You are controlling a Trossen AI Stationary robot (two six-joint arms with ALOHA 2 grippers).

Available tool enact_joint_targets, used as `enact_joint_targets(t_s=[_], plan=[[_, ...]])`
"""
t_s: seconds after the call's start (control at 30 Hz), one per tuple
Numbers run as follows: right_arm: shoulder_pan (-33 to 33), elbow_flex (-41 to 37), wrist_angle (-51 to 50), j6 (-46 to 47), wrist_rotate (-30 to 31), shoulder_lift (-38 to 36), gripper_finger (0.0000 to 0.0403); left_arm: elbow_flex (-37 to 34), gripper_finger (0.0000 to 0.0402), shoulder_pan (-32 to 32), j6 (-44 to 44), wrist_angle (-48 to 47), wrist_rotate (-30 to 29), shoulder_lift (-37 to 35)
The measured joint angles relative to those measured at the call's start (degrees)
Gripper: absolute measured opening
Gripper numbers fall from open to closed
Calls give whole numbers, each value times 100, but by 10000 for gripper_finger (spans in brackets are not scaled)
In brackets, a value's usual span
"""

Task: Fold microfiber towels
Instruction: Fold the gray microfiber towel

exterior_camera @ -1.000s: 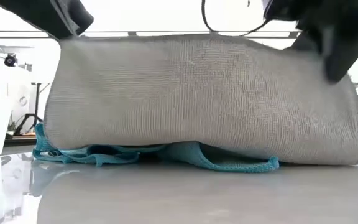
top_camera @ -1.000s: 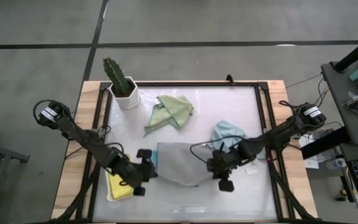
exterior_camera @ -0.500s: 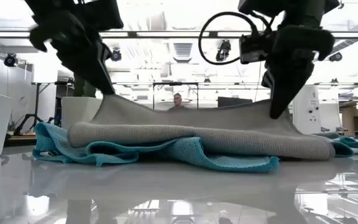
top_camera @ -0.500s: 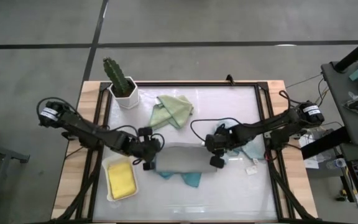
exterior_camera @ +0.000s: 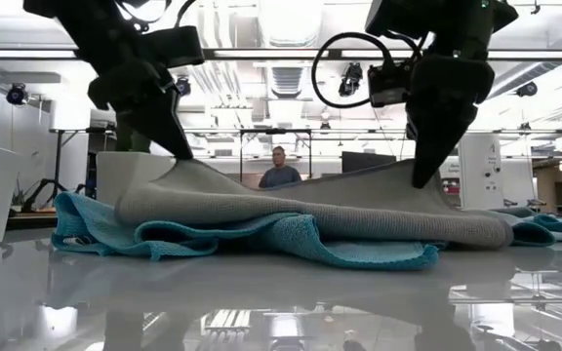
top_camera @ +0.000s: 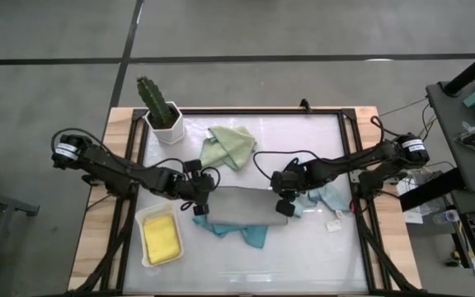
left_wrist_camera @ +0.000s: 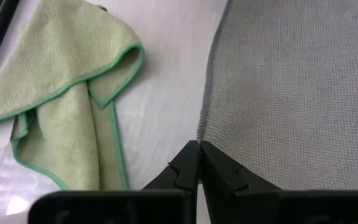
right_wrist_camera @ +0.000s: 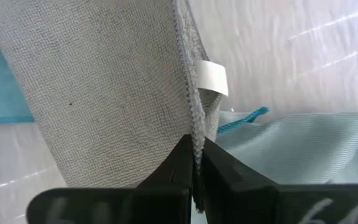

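A grey towel (top_camera: 242, 206) lies folded over on a teal towel (top_camera: 247, 234) at the table's middle. My left gripper (top_camera: 201, 199) is shut on its left end, my right gripper (top_camera: 284, 203) on its right end. In the low view the grey towel (exterior_camera: 310, 207) rises to a peak at each gripper. A green towel (top_camera: 229, 146) lies crumpled farther back. A pale blue towel (top_camera: 326, 196) lies to the right, and a yellow towel (top_camera: 161, 238) lies in a white tray. My left gripper pinches the grey towel's hemmed edge (left_wrist_camera: 202, 132) at its left far corner between its two fingers, slanting down from the left. That corner is drawn up into a peak (exterior_camera: 185, 164); the rest lies on the teal towel. My right gripper pinches the grey towel's hemmed edge (right_wrist_camera: 195, 127) just below a white label (right_wrist_camera: 212, 78), slanting down from above. The held corner stands up in a peak (exterior_camera: 416, 177), and the cloth slopes down from it onto the teal towel.
A cactus in a white pot (top_camera: 161, 111) stands at the far left corner. The white tray (top_camera: 146, 216) sits near the left front. A small white tag (top_camera: 335, 224) lies on the table at the right. A person (exterior_camera: 279, 168) sits in the room behind.
Both grippers have carried the grey towel's held edge from the near side toward the far edge and down. The towel, which hung as a raised sheet, has folded over onto itself and now lies as a narrow strip on the teal towel.
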Motion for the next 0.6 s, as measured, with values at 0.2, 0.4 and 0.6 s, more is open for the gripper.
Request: enact_joint_targets(t_s=[0.2, 0.4, 0.6], plan=[[-15, 0, 0, -47, 138, 0, 9, -1, 0, 58, 23, 76, -2, 0], [-15, 0, 2, -81, 140, 0, 9, -2, 0, 61, 16, 92, -15, 0], [-15, 0, 25, 4, 146, 0, 37, -2, 14, 61, 12, 92, -15, 0]])
